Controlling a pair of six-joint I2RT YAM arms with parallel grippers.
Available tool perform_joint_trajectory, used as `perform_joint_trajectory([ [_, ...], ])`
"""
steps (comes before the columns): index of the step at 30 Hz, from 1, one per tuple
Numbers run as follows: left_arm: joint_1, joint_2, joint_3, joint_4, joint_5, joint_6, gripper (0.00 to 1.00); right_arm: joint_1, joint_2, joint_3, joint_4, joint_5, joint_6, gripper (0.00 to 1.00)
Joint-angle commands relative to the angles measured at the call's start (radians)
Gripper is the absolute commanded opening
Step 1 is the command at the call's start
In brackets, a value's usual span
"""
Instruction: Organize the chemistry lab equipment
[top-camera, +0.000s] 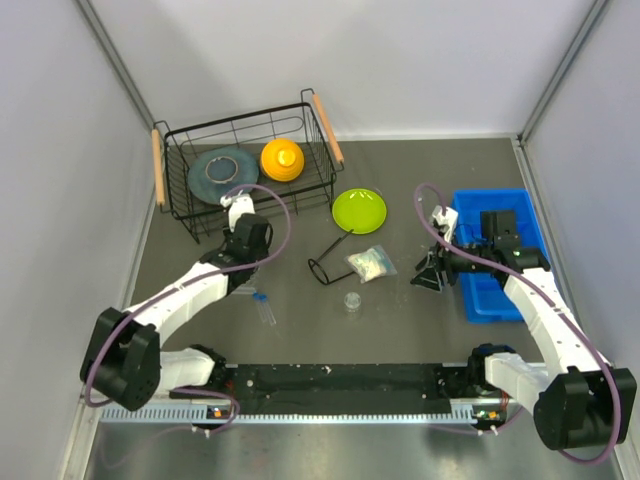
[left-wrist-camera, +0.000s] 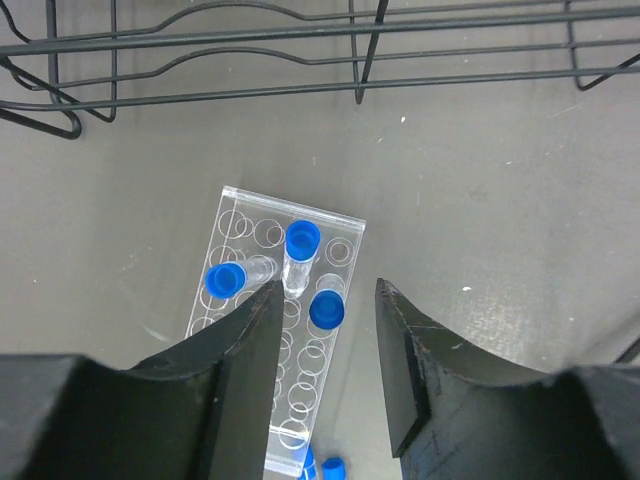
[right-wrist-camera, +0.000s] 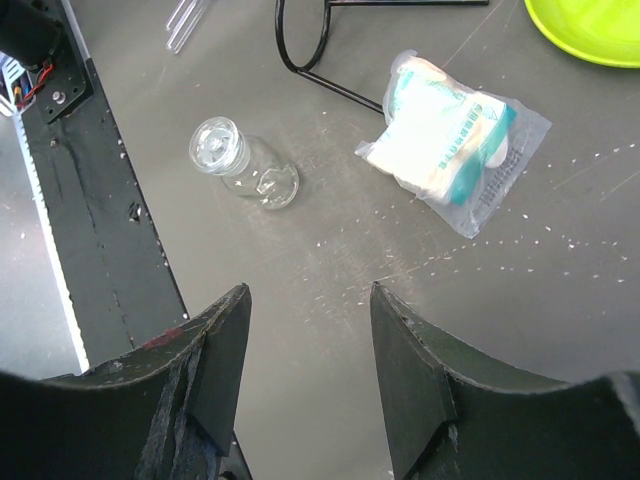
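In the left wrist view a clear plastic tube rack (left-wrist-camera: 270, 330) lies on the grey table, with three blue-capped test tubes (left-wrist-camera: 302, 243) standing in its far holes. My left gripper (left-wrist-camera: 325, 285) hovers open over the rack. One tube (left-wrist-camera: 327, 312) stands between its fingers, touching neither. Two more test tubes lie loose on the table. The bent black wire stand, the crinkly packet (top-camera: 372, 263) and the tiny clear dish (top-camera: 353, 301) sit mid-table. My right gripper (top-camera: 432, 275) is open and empty, just right of the packet (right-wrist-camera: 450, 140) and the dish (right-wrist-camera: 240, 165).
A black wire basket (top-camera: 175, 190) at the back left holds a grey plate (top-camera: 222, 172) and an orange bowl (top-camera: 282, 159). Its wires (left-wrist-camera: 360, 60) run close beyond the rack. A lime-green plate (top-camera: 359, 210) lies mid-table, and a blue bin (top-camera: 490, 300) stands at the right.
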Motion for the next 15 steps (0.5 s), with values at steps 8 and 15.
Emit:
perform_joint_trajectory([
  [8, 0.004, -0.334, -0.037, -0.112, 0.089, -0.053, 0.7, -0.013, -0.033, 0.06, -0.047, -0.098, -0.104, 0.52],
  [15, 0.005, -0.608, -0.116, -0.239, 0.211, -0.09, 0.94, 0.183, 0.039, 0.225, -0.205, 0.05, -0.193, 0.57],
])
